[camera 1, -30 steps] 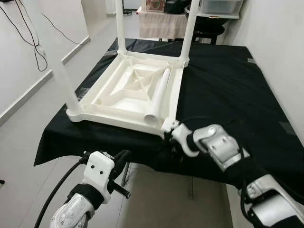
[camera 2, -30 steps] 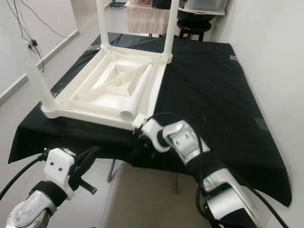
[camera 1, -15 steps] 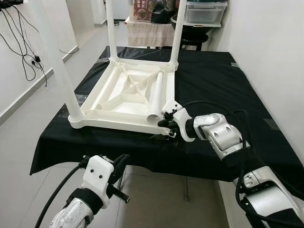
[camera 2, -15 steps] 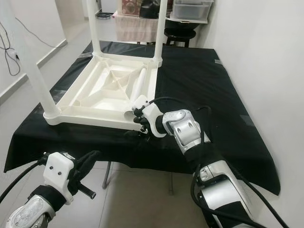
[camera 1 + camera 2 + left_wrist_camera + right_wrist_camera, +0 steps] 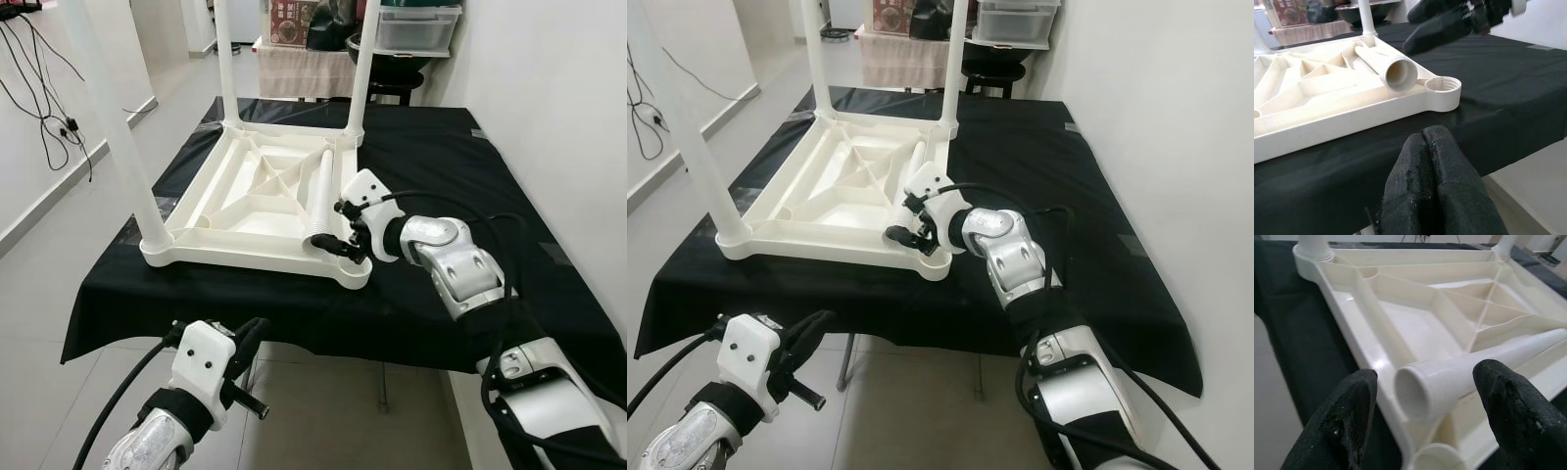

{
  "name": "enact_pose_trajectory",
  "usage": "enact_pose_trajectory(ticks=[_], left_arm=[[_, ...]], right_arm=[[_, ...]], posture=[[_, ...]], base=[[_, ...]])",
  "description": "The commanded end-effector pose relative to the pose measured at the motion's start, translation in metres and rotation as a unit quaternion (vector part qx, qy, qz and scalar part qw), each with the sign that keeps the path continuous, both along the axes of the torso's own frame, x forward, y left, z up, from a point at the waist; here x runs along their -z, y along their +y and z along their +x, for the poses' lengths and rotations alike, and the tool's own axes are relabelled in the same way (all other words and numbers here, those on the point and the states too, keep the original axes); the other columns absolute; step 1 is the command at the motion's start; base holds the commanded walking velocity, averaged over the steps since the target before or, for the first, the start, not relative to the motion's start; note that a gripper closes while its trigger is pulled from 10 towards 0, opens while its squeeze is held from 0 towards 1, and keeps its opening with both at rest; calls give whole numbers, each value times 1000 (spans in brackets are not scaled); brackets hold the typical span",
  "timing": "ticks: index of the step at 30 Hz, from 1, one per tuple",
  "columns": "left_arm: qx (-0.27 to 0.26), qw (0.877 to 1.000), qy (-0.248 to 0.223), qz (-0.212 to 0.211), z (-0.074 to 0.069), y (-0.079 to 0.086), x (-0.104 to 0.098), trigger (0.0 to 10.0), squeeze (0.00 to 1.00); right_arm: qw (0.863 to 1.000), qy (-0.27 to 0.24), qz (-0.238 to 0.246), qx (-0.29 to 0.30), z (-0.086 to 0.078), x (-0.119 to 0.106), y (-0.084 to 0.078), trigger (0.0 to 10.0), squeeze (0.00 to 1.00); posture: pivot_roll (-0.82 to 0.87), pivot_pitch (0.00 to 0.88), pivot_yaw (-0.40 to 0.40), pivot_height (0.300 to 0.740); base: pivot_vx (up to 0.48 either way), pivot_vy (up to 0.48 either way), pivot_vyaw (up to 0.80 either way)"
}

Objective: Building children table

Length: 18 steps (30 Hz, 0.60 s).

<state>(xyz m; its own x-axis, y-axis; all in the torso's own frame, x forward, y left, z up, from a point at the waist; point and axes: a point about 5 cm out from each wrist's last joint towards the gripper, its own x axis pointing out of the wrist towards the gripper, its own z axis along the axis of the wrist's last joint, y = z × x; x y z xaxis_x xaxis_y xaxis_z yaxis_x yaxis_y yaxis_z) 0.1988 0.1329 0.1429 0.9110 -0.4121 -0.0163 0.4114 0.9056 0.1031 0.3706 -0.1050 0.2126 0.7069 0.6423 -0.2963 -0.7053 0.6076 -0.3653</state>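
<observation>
Where half a second ago below the tabletop [image 5: 265, 196] edge: right gripper [image 5: 1422, 404] now raised, fingers [image 5: 1347, 423] spread around loose leg [image 5: 323, 201] lying inside upturned frame on black table [image 5: 460, 176]. Grasp imminent. Left gripper [image 5: 1432, 188] idle, fingers pressed together.

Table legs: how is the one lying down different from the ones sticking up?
The loose leg lies flat inside the upturned tabletop; the three fitted legs stand upright in corner sockets. The loose leg sits between the right gripper's open fingers; nothing touches the fitted legs. All are white plastic tubes.
</observation>
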Motion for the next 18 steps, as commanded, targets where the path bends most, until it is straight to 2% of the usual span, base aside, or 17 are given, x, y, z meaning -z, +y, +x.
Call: enact_pose_trajectory(ticks=[1,7,18], left_arm=[[-1,1000,8,7,0,1,4,10000,0],[-6,1000,9,7,0,2,5,10000,0],[-10,1000,8,6,1,2,4,10000,0]], right_arm=[[1000,-6,-1,1,-2,5,7,10000,0],[1000,-18,9,6,-1,6,14,10000,0],[999,-46,-26,4,-3,13,23,10000,0]], posture=[[2,102,-29,740],[6,101,-31,740],[4,104,-31,740]], base=[[0,0,0],[0,0,0],[0,0,0]])
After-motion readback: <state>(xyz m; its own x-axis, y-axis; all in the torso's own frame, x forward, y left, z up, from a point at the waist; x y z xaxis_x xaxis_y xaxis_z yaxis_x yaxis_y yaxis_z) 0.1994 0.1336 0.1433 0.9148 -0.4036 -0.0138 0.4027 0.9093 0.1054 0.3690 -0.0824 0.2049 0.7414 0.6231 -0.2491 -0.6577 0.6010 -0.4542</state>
